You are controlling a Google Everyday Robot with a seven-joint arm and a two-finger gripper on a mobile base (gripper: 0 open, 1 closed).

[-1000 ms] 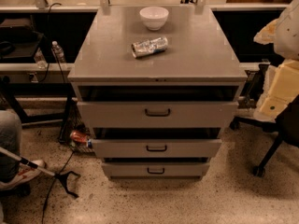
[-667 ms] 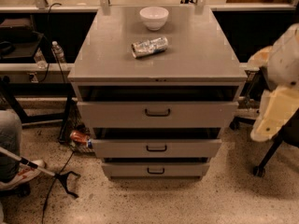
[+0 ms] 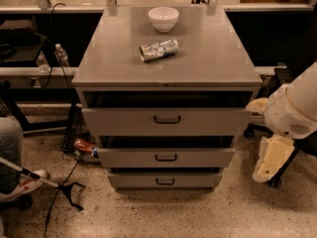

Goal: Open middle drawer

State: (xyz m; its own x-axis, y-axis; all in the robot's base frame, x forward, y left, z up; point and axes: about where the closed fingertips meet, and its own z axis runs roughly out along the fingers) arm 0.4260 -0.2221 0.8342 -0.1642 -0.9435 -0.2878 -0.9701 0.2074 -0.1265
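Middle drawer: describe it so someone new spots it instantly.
Grey cabinet in the centre, three stacked drawers; the gripper hangs low to its right. The middle drawer is the second front: shallower than the top drawer, wider than the lowest drawer.

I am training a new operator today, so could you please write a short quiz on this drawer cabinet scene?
1. True or false: the gripper touches the handle of the middle drawer.
2. Which two things lie on the cabinet top?
3. Where is the gripper? A: left of the cabinet. B: low, right of the cabinet, apart from it. C: over the cabinet top.
Key: 1 false. 2 a white bowl and a silvery can. 3 B.
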